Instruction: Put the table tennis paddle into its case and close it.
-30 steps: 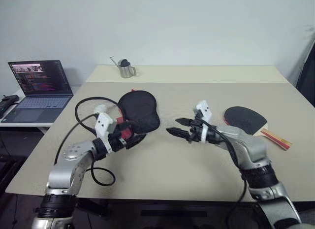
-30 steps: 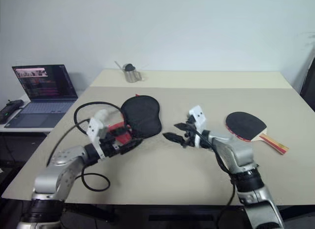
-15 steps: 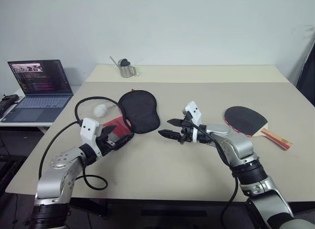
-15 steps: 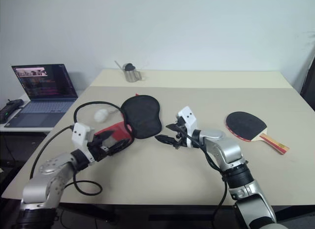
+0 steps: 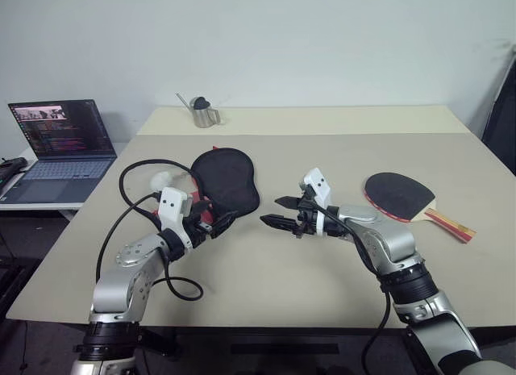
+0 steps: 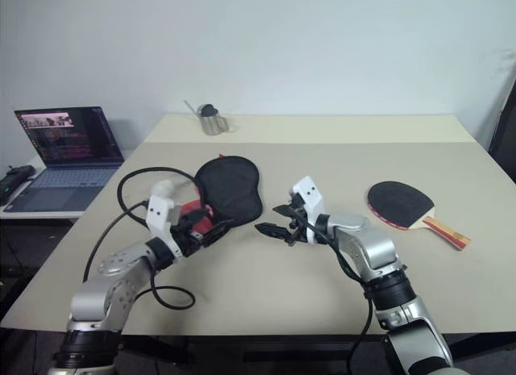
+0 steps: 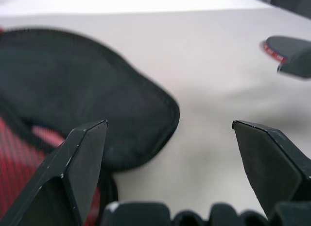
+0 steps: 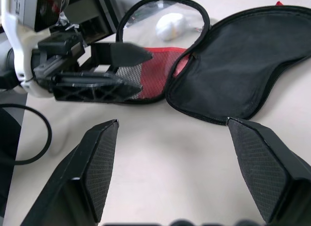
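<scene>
The case [image 5: 226, 180] lay opened out on the beige table [image 5: 322, 149], its dark flap spread flat toward the middle of the table and its red mesh-covered part [image 8: 158, 75] lying on the robot's left side of that flap. The left gripper [image 5: 216, 225] hovered just beside the near edge of the case, its 2 black fingers [image 7: 73, 170] spread wide with nothing between them; in the left wrist view the dark flap's rim ran between the spread fingers. The right gripper [image 5: 278, 213] pointed toward the left one from the other side, near the case but apart from it, its 2 fingers [image 8: 97, 167] also parted and empty, with bare table under them.

The table tennis paddle [image 5: 405, 198] lay flat on the table well to the right of the case, black rubber face up, its striped wooden handle pointing toward the table's right edge, with neither gripper touching it.

The black rim of the case's mesh-covered part looped over the table, around a small white lump [image 5: 160, 180]. A metal cup [image 5: 202, 114] stood at the far side of the table, and an open laptop [image 5: 58, 149] sat on a lower surface off the left edge
</scene>
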`<state>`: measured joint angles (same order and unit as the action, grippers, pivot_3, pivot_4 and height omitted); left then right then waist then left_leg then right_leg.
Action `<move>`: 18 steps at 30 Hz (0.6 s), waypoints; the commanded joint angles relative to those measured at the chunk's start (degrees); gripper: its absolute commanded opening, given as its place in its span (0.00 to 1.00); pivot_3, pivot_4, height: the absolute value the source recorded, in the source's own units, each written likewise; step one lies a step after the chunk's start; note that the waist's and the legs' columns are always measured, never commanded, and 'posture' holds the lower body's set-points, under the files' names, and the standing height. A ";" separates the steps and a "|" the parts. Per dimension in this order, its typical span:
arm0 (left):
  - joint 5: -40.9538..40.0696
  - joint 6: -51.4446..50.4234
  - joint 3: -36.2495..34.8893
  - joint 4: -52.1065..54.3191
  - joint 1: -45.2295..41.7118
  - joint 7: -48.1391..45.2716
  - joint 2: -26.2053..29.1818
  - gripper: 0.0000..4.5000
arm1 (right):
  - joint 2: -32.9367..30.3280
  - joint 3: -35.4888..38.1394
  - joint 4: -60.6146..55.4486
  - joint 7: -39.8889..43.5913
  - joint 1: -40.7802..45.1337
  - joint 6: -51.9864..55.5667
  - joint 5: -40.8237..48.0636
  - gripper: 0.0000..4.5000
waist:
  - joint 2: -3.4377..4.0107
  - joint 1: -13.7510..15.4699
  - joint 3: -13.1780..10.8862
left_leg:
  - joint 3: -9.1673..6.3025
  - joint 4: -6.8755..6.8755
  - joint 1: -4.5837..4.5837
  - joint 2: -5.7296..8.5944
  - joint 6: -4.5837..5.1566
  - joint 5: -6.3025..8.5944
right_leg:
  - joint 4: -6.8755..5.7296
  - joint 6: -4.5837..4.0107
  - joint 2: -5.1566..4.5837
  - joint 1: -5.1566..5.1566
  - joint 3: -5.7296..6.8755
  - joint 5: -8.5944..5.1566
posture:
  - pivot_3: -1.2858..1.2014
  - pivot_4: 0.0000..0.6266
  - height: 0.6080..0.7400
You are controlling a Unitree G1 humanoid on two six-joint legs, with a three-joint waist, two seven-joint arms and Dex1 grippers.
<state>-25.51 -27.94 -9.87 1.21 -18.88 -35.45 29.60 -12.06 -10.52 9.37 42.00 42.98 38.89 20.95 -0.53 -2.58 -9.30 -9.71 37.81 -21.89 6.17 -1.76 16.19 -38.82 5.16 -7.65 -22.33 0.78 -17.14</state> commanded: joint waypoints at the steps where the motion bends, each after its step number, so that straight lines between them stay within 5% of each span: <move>1: 0.04 2.36 -4.64 -2.11 -0.91 -0.86 3.24 1.00 | 1.94 1.50 5.58 -1.88 4.41 -3.89 -1.90 0.86 | 0.00 -0.34 0.00 | 0.06 0.01 0.07 -0.02 0.00 0.00 | -0.04 0.00 0.02 0.00 -0.05 0.00 | 0.52 0.24 1.00; 8: -1.22 3.45 -10.69 -5.12 0.69 -2.83 8.62 1.00 | 10.54 1.14 29.13 -9.64 13.98 -15.44 -9.37 0.86 | 0.00 -0.87 0.00 | 0.13 0.00 0.07 -0.06 0.00 0.00 | -0.11 -0.01 0.06 -0.13 -0.16 0.01 | 0.52 0.24 1.00; 18: -2.32 2.66 -11.99 -1.44 3.35 -2.43 8.52 1.00 | 20.03 4.70 54.92 -20.94 23.70 -29.02 -14.48 0.86 | -0.01 -1.26 0.01 | 0.18 -0.02 0.00 -0.08 -0.02 0.00 | -0.14 -0.03 0.07 -0.30 -0.23 0.02 | 0.52 0.24 1.00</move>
<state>-26.96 -25.77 -20.21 -3.32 -15.49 -38.08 37.59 7.30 -6.69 63.05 22.88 64.92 12.74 7.48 -0.54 -3.84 -9.29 -9.54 37.78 -21.89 6.09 -1.78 16.20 -38.97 5.12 -7.58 -22.63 0.54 -17.13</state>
